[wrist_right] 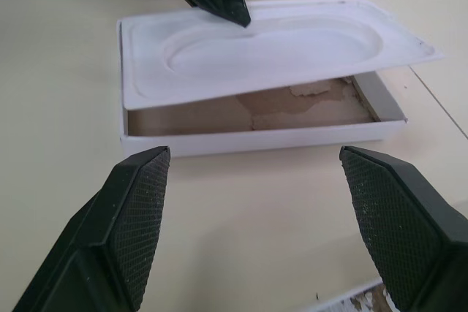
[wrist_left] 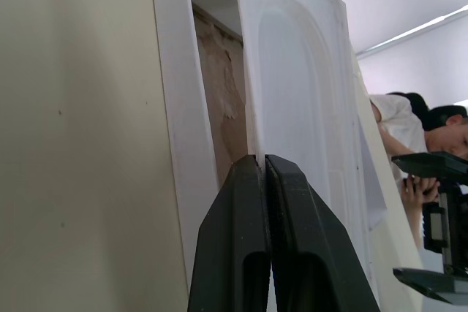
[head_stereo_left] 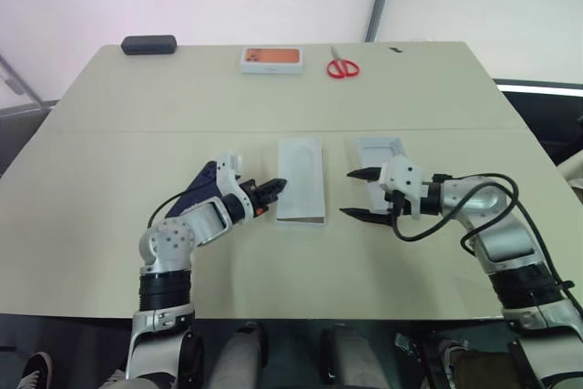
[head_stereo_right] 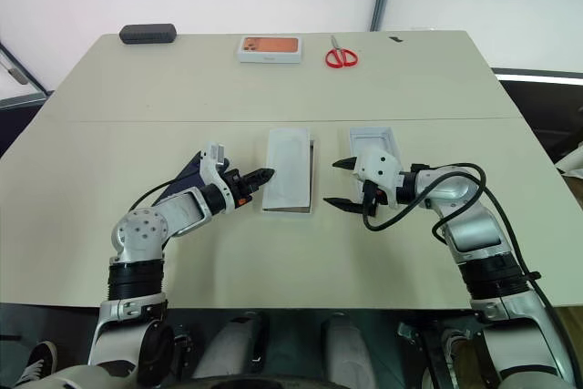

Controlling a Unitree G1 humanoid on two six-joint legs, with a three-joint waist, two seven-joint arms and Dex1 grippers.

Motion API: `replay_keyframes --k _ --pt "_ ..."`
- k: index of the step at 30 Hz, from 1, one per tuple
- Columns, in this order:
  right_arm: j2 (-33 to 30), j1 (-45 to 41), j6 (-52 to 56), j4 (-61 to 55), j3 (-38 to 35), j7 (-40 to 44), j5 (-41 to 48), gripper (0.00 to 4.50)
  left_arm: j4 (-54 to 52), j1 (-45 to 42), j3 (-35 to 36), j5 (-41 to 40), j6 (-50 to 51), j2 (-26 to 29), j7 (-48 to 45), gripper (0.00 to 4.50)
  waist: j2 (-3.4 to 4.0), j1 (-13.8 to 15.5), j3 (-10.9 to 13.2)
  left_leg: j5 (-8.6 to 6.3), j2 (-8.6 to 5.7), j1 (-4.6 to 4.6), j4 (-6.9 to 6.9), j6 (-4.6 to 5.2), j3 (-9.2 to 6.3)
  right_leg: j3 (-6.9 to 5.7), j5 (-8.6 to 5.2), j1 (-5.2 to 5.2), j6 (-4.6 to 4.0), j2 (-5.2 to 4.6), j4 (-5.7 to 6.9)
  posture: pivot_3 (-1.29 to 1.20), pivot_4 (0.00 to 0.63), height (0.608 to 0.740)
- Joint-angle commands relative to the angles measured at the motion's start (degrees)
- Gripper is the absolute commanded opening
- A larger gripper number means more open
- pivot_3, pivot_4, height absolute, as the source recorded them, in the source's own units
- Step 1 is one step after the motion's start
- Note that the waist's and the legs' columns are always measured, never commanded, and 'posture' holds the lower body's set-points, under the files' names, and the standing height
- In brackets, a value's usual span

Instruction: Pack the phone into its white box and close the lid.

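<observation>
The white box (wrist_right: 256, 139), brown inside, lies at the table's middle. A flat white insert (wrist_right: 278, 42) with an oval recess lies tilted over it, raised off it at one end. My left gripper (head_stereo_left: 278, 187) is shut on the insert's left edge, which runs into the seam between its fingertips (wrist_left: 252, 180). The dark blue phone (head_stereo_left: 200, 184) lies on the table, partly hidden under my left forearm. My right gripper (head_stereo_left: 346, 193) stands open just right of the box with nothing between its fingers. The lid (head_stereo_left: 378, 148) lies hollow side up beyond it, partly hidden by that hand.
Along the far edge of the table are a black case (head_stereo_left: 148, 45), a white box with an orange picture (head_stereo_left: 271, 59) and red scissors (head_stereo_left: 342, 67). A person (wrist_left: 398, 118) sits off to the right side.
</observation>
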Motion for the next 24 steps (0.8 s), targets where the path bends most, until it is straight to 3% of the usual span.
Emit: replay_keyframes --k 1,3,7,10,18,21,24 --pt "0.0 0.1 -0.7 -1.9 -1.0 -0.7 0.7 3.91 -1.1 -0.9 -0.8 0.3 -0.4 0.4 -1.4 0.32 0.0 0.0 0.0 0.0 0.0 0.0 0.0 0.0 0.01 0.0 0.0 0.0 0.0 -0.01 0.0 0.0 0.15 0.74" --pt "0.0 0.0 -0.9 -1.7 -1.1 -1.0 0.6 3.93 -1.2 -0.6 -1.6 0.5 0.4 0.6 -2.2 1.0 0.0 0.0 0.0 0.0 -0.01 0.0 0.0 0.0 0.0 0.0 0.0 0.01 0.0 -0.02 0.0 0.0 0.15 0.74" --pt "0.7 -0.8 -0.5 -1.6 -1.0 -1.5 1.1 3.93 -2.3 -0.8 -2.3 0.7 1.1 1.1 -2.9 3.03 0.0 0.0 0.0 0.0 -0.01 0.02 0.0 0.0 0.0 -0.01 0.0 0.03 0.0 -0.01 0.0 0.0 0.15 0.74" --pt "1.2 -1.2 -0.5 -1.4 -0.8 -1.7 1.1 3.93 -2.6 -1.0 -2.2 1.4 0.9 1.5 -2.8 4.29 0.0 0.0 0.0 0.0 -0.01 0.04 0.01 0.0 0.0 -0.01 0.0 0.07 0.0 -0.01 0.0 0.0 0.15 0.74" --pt "8.2 -7.5 1.8 0.6 0.3 -7.2 0.2 3.93 -6.9 -1.2 -2.1 -0.3 2.9 4.5 -4.2 4.29 0.0 -0.3 0.0 0.0 0.02 0.03 -0.01 0.0 -0.12 0.0 0.0 0.01 0.0 0.02 0.01 0.0 0.15 0.74" --pt "11.3 -8.8 0.5 2.4 2.2 -10.0 -2.3 3.01 -8.8 -0.4 -2.1 1.1 0.8 7.0 -6.2 4.37 0.0 -0.2 0.0 0.0 0.01 0.02 -0.02 -0.01 -0.15 0.01 0.0 -0.02 0.0 0.01 0.01 0.0 0.15 0.74" --pt "13.1 -10.4 -1.7 5.8 5.8 -12.8 -7.5 1.45 -7.8 0.1 -0.3 2.8 -2.8 9.9 -8.5 4.37 0.0 -0.1 0.0 0.01 0.01 0.02 -0.05 -0.02 -0.15 0.0 0.0 -0.03 0.0 0.01 0.01 0.0 0.15 0.74"
